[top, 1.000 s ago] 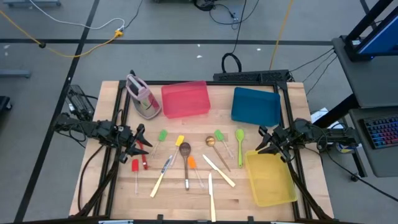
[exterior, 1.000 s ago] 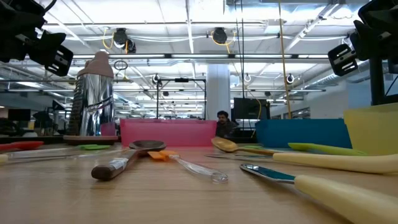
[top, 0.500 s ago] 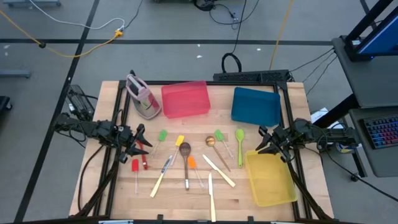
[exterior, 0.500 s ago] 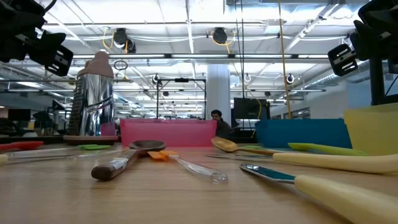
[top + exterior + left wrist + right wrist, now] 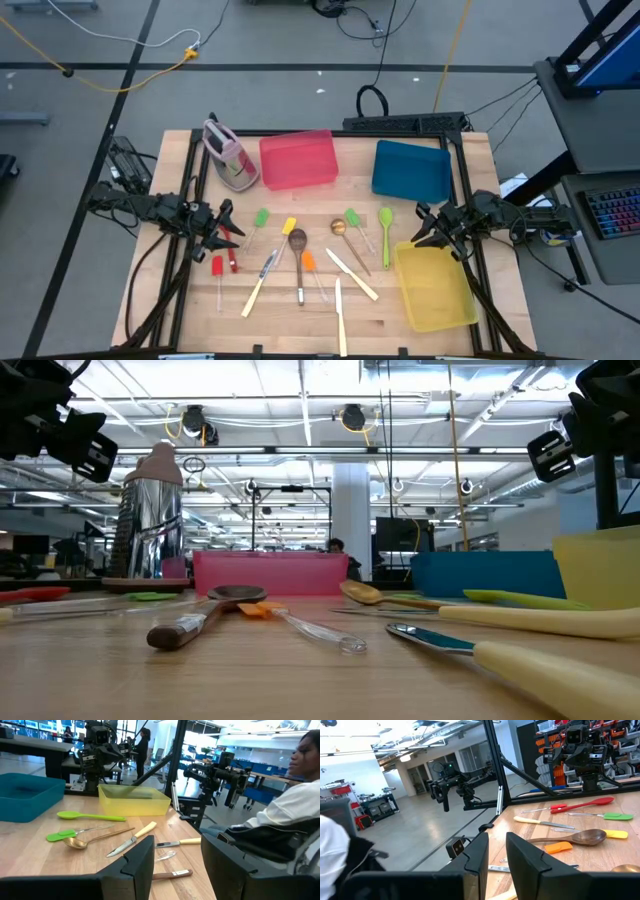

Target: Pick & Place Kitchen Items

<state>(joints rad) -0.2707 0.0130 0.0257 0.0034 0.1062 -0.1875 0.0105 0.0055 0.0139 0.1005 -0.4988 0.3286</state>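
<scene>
Kitchen items [image 5: 300, 255] lie scattered mid-desk [image 5: 290, 320], in front of the red tray [image 5: 297, 159] and blue tray [image 5: 412, 170]. Left hand [image 5: 222, 238] hovers spread at the left edge; right hand [image 5: 425, 232] hovers empty, fingers narrowly parted, beside the yellow tray [image 5: 435, 290].

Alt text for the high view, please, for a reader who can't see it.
About a dozen slim utensils lie scattered mid-table, none held. The left gripper and right gripper hover at opposite edges, with red, blue and yellow trays around.
</scene>
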